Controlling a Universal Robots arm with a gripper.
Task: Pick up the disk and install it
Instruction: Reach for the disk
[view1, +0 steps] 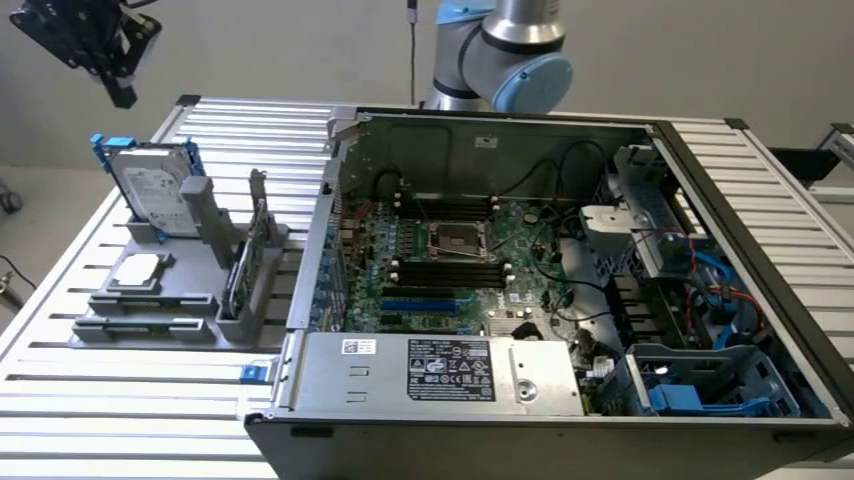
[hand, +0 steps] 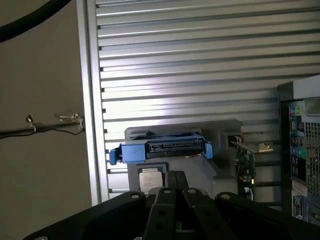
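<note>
Lying on its side nearest the exterior camera, the open computer case (view1: 747, 250) rests on the slatted metal desk (view1: 80, 400). Its grey power supply (view1: 441, 370) runs along the front edge, and the green motherboard (view1: 454, 260) lies behind that.

Just beside the case, toward the exterior view's left, a grey holder (view1: 147, 325) stands on the desk. A small square processor chip (view1: 138, 272) lies flat near the holder's left side. A thin green circuit card (view1: 240, 270) stands on edge on the side closer to the case.

At the back of the holder the disk (view1: 154, 195) stands upright, leaning a little. Its white label faces forward and its blue carrier frame shows along the top and edges. It sits in the holder, outside the case.

Higher up and farther back, well apart from the disk, the tool (view1: 123, 95) hangs in the air. In the wrist view its dark fingers (hand: 171, 181) are pressed together, with the disk's blue edge and the chip beyond them.

Farthest back, the arm (view1: 514, 50) rises behind the case.
</note>
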